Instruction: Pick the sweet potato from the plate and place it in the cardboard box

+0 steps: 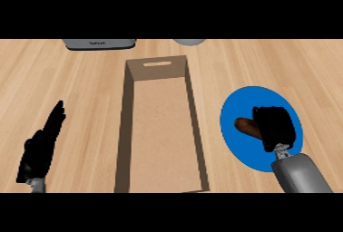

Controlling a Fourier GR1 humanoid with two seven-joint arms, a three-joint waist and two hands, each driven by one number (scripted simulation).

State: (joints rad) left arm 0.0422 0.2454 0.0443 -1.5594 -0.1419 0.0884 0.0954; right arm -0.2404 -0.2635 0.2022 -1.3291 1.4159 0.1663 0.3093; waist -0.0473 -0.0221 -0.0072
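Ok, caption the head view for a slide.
Right hand over sweet potato on blue plate, beside cardboard box.

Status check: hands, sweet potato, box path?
Right hand over blue plate, fingers curled on sweet potato. Potato not yet lifted clear. Left hand open, resting at left. Cardboard box open, nothing between.

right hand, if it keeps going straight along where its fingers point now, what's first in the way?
The right hand already covers the brown sweet potato on the round blue plate. Beyond its fingers lie the plate's far rim, then bare wooden counter. Height is unclear.
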